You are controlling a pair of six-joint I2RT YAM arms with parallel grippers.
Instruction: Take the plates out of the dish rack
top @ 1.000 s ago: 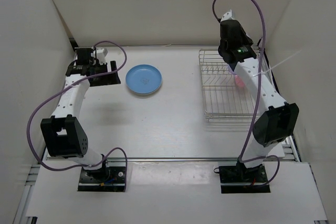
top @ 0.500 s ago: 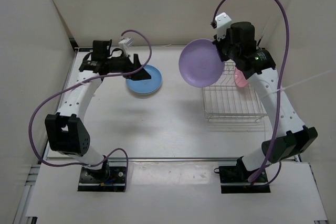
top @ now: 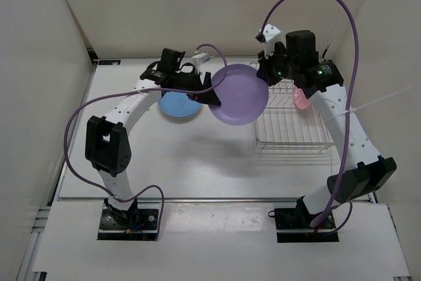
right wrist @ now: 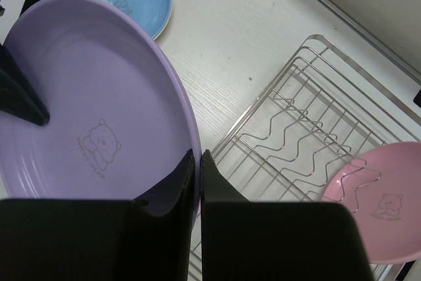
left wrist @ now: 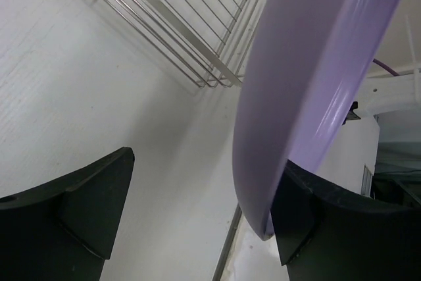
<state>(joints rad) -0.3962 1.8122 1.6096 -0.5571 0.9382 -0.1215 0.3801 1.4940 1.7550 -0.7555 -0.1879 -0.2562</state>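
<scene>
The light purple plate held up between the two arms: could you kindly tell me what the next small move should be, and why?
Probably closing the left gripper. The rim of the round light purple plastic plate sits between its open fingers, close against one. The right gripper is shut on the opposite edge, so a handover looks ready.

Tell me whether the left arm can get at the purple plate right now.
Probably yes: the left gripper is open with the purple plate rim between its fingers, nothing in between. The right gripper grips the opposite side.
</scene>
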